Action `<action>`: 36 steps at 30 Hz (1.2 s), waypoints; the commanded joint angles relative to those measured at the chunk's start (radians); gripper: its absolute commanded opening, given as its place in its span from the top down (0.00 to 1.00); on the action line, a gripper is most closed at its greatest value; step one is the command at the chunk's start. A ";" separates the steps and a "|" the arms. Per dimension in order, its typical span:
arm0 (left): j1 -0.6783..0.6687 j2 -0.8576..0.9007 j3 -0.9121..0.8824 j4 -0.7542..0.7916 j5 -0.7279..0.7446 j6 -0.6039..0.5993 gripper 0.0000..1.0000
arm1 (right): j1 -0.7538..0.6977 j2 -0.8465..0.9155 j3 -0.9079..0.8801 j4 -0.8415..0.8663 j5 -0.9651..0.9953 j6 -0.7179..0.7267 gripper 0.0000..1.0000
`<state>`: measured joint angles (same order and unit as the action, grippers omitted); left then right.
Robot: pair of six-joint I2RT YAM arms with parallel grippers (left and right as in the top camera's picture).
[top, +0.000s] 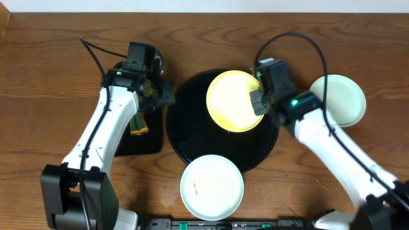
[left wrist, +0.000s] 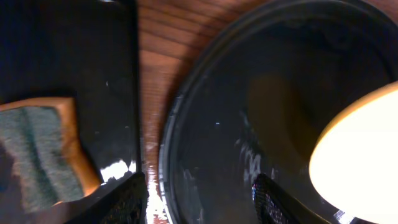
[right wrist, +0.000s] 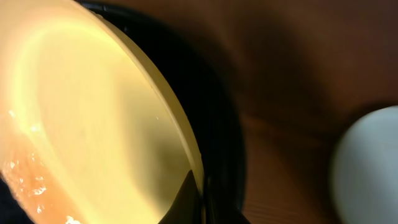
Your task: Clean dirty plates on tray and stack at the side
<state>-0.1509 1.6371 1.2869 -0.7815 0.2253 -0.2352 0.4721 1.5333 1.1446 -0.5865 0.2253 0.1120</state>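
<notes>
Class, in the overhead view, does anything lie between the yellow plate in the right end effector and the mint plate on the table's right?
Yes, the right end effector itself. The right end effector grips the yellow plate at its right edge; toward that mint plate lie its own black body, the round tray's rim and bare tabletop.

Yellow plate (top: 231,102) blocks the tray (top: 188,128) at right; its left lies open.

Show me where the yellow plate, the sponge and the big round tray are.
Yellow plate (top: 233,99), overhead view, middle of its face.
Sponge (left wrist: 31,149), left wrist view, its green scrubbing side.
Round tray (top: 188,137), overhead view, bare black floor left of the plate.
</notes>
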 commanded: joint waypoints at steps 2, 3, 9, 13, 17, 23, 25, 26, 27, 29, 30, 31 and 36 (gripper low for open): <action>0.064 0.006 -0.013 -0.023 -0.039 0.001 0.44 | 0.129 -0.045 0.020 0.002 0.361 -0.044 0.99; 0.078 0.006 -0.013 -0.030 -0.039 0.001 0.44 | 0.161 -0.045 0.020 0.003 0.421 -0.051 0.99; 0.147 0.006 -0.013 -0.069 -0.039 0.002 0.43 | 0.334 -0.045 0.020 0.032 0.713 -0.109 0.99; 0.161 0.006 -0.013 -0.076 -0.039 0.002 0.40 | 0.399 -0.045 0.020 0.066 0.800 -0.154 0.99; 0.161 0.006 -0.013 -0.076 -0.039 0.002 0.38 | 0.442 -0.045 0.020 0.089 0.880 -0.193 0.99; 0.161 0.006 -0.013 -0.076 -0.039 0.002 0.37 | 0.472 -0.045 0.020 0.116 0.897 -0.234 0.99; 0.161 0.006 -0.013 -0.076 -0.039 0.002 0.37 | 0.472 -0.045 0.020 0.121 0.898 -0.234 0.99; 0.161 0.006 -0.013 -0.076 -0.039 0.002 0.37 | 0.472 -0.045 0.020 0.123 0.898 -0.234 0.99; 0.161 0.006 -0.013 -0.077 -0.039 0.002 0.36 | 0.472 -0.045 0.020 0.124 0.898 -0.234 0.99; 0.161 0.006 -0.013 -0.078 -0.039 0.002 0.36 | 0.472 -0.045 0.020 0.127 0.898 -0.234 0.99; 0.161 0.006 -0.013 -0.078 -0.039 0.002 0.36 | 0.472 -0.045 0.020 0.127 0.898 -0.234 0.99; 0.161 0.006 -0.013 -0.078 -0.039 0.002 0.36 | 0.472 -0.045 0.020 0.127 0.898 -0.234 0.99; 0.161 0.006 -0.013 -0.078 -0.039 0.002 0.36 | 0.472 -0.045 0.020 0.127 0.898 -0.234 0.99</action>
<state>0.0055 1.6371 1.2869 -0.8562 0.1986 -0.2356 0.9356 1.5024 1.1454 -0.4656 1.0840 -0.1177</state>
